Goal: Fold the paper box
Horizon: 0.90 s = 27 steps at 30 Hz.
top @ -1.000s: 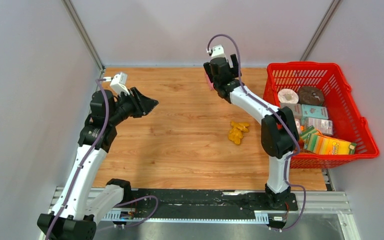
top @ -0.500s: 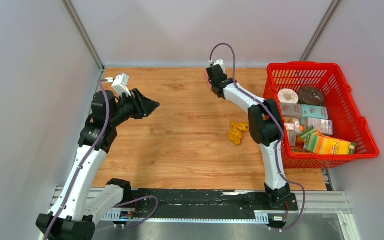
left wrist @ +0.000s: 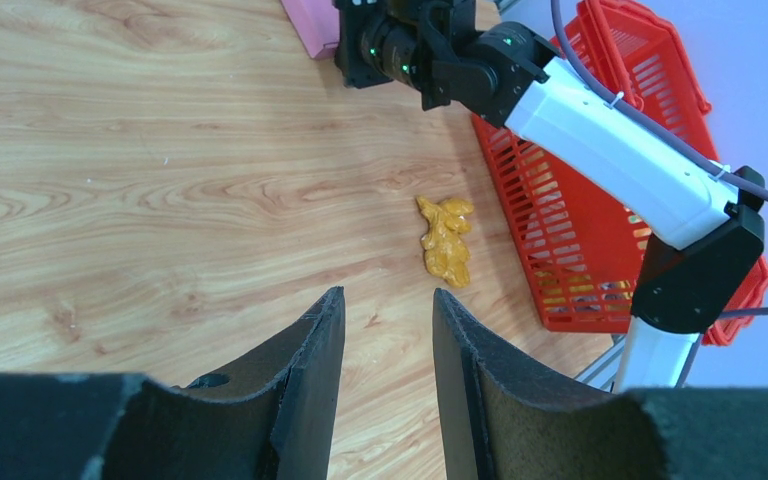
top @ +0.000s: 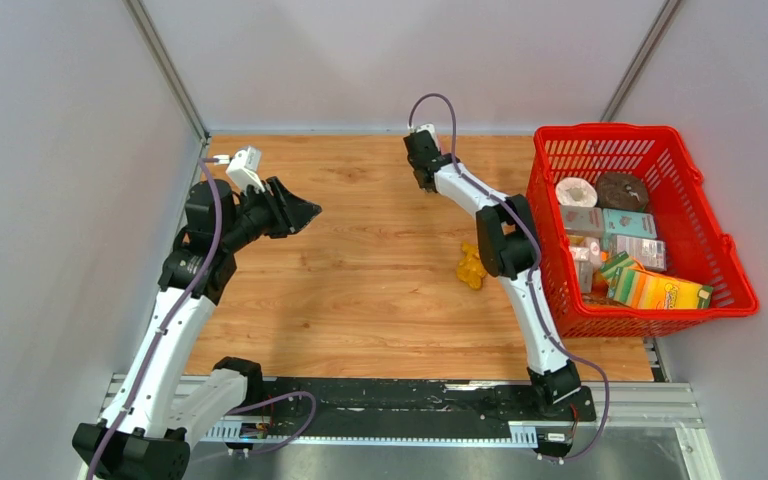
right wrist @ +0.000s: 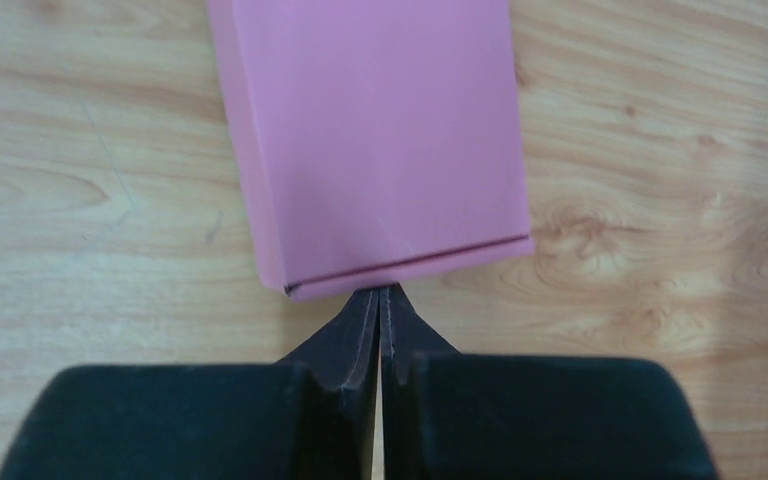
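Since the paper box (right wrist: pixel 380 140), flat at the far middle of the table (top: pixel 360 300), looks light and crushable, take it by an edge. Your right gripper (right wrist: pixel 378 292) is closed, tips touching its near edge, and your left gripper (left wrist: pixel 388 300) hangs half-open and empty.

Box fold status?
Done: the paper box already looks like a closed, flat block. In hand: right gripper, jaws shut at the box's near edge; whether it grips is unclear. Left gripper is open, empty and away from it. Remaining: possibly an end flap; cannot tell.
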Tool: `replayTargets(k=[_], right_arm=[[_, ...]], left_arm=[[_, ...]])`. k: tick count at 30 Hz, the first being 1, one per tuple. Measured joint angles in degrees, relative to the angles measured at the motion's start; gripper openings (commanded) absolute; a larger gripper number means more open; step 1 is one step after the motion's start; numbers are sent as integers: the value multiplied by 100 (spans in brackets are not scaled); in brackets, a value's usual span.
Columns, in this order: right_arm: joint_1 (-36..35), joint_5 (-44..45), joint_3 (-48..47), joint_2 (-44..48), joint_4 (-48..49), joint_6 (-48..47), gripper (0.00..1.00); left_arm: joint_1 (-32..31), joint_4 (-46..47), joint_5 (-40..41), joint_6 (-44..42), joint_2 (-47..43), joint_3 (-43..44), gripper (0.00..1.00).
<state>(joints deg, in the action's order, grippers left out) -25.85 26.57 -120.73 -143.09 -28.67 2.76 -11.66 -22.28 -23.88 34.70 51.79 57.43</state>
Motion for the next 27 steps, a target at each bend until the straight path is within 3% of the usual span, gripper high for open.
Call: replayTargets(k=[9, 14, 20, 27], right_arm=[[-2, -389, -1670, -846, -337, -22, 12], [-39, -531, -1845, -887, -378, 4, 13], [-146, -549, -46, 273, -374, 105, 22], [-632, -282, 2216, 3571, -544, 461, 50]], left_arm=[[0, -2, 2, -2, 79, 2, 46], [0, -87, 28, -9, 66, 42, 46], [-7, -195, 39, -13, 2, 127, 46], [-33, -356, 37, -11, -197, 127, 46]])
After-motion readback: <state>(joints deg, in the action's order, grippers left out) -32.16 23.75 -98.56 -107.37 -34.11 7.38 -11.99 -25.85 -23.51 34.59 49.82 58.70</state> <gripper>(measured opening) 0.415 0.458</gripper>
